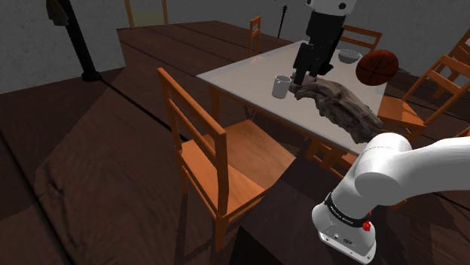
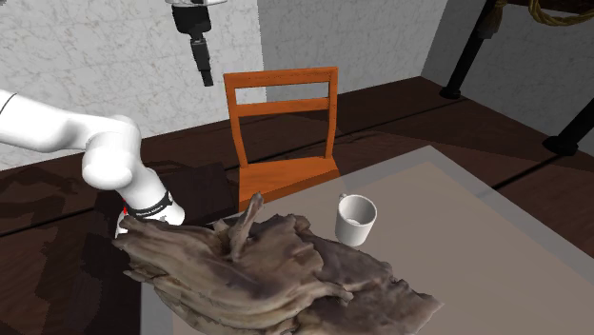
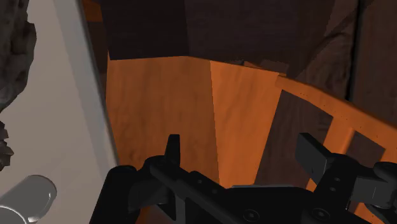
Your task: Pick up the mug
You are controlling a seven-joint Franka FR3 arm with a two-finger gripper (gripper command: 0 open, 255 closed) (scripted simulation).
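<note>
1. A dark plank floor is seen spread under everything.
2. A pale bench is set on it; in the second exterior view its bare top is seen to the right of the things it carries.
3. The white arm is raised from the stand and reached up over the bench's edge.
4. An orange wooden chair is drawn up to the bench; in the wrist view its seat is seen beyond the fingers.
5. A gnarled brown lump, like driftwood, is laid across the bench.
6. A brown ball is seen past the lump, near the bench's far end.
7. The mug, drawn pale grey, is stood upright on the bench just beside the lump, on the side nearer the chair; it is also seen in the shoulder view and at the wrist view's edge.
8. The claw is held in the air above the bench's edge and the chair, apart from the mug. Its fingers are spread wide, and nothing is gripped between them.
</note>
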